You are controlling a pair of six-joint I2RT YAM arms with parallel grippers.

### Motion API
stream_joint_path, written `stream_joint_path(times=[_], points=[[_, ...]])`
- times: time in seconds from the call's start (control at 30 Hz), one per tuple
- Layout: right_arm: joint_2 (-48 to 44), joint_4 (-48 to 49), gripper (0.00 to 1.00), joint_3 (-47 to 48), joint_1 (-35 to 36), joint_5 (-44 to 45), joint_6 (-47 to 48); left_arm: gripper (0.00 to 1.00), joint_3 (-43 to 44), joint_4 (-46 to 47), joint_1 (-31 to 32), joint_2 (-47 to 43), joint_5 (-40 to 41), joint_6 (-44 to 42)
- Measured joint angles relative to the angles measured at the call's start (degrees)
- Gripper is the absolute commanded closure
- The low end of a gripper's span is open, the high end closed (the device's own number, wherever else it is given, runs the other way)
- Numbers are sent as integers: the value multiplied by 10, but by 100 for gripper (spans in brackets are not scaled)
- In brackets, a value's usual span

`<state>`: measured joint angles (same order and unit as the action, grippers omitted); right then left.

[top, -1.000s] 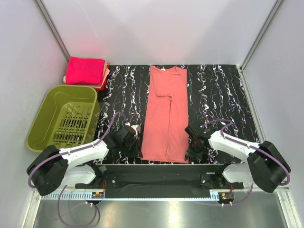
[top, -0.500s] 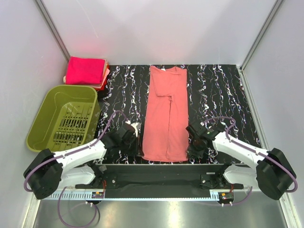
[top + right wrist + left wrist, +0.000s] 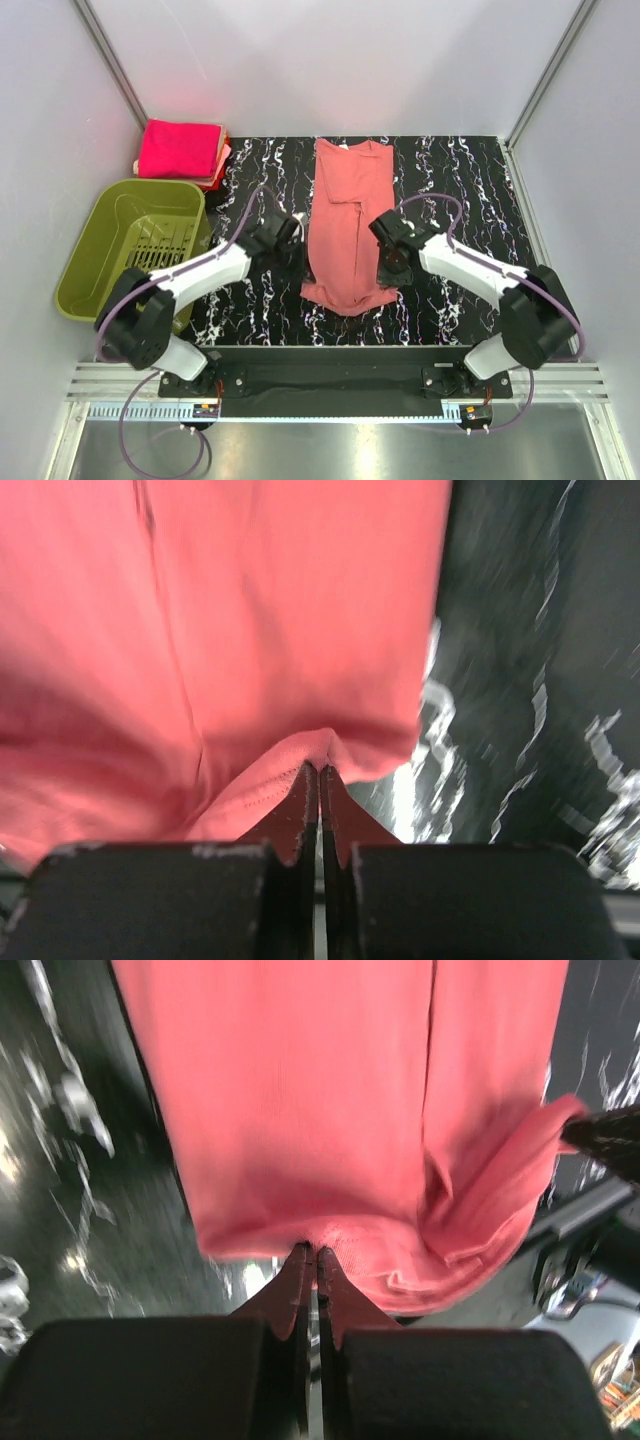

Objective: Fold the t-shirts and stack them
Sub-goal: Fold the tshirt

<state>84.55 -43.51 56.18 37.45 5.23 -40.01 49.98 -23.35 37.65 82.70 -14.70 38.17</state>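
Shirt (image 3: 345, 215), salmon-coral, one. It lies lengthwise in the centre of the frame on the black marbled surface (image 3: 460, 190), collar end toward the top and sides folded in to a narrow strip. I see its lower hem bunched and rounded between my two arms, apparently lifted a little.

Left end effector (image 3: 297, 272), one. It is clenched on the left corner of that hem. In my left wrist view the same end effector (image 3: 311, 1252) has its tips pressed together, with a fold of the shirt (image 3: 300, 1110) pinched between them.

Right end effector (image 3: 388, 272), one. It is clenched on the right corner of the hem. In my right wrist view it (image 3: 320, 770) is closed on a raised ridge of the shirt (image 3: 250, 610).

Stack of folded shirts (image 3: 180, 147), magenta-pink. The stack is flat and sits at the upper left of the frame, just above the basket.

Basket (image 3: 100, 225), olive-green plastic with a slotted floor. It sits at the left of the frame, beside the marbled surface.
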Motion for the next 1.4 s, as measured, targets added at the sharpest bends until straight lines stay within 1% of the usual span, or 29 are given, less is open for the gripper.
stream_joint_path(times=[0.17,0.3,0.43,0.5,0.67,0.83,1.0,1.17,1.3,1.37,1.4], points=[[53,23,100,46,-73,-14,85,100,109,-10,-43,101,-6,-29],[105,32,100,113,-120,-27,143,100,188,-24,-73,175,-14,-57],[162,40,100,177,-145,-34,184,100,273,-40,-96,235,-17,-83],[192,41,100,210,-155,-35,200,100,331,-47,-107,271,-21,-92],[259,38,100,293,-177,-44,227,100,421,-50,-145,341,-40,-97],[303,30,100,369,-196,-45,244,100,476,-66,-167,390,-46,-100],[318,21,100,411,-216,-52,251,100,537,-73,-172,425,-60,-104],[347,16,100,455,-232,-68,260,100,572,-72,-173,449,-62,-106],[381,17,100,482,-240,-81,264,100,586,-76,-175,469,-39,-110],[399,17,97,493,-242,-84,267,93,598,-82,-178,482,-38,-110],[408,19,96,498,-243,-85,269,93,607,-83,-180,490,-38,-110]])
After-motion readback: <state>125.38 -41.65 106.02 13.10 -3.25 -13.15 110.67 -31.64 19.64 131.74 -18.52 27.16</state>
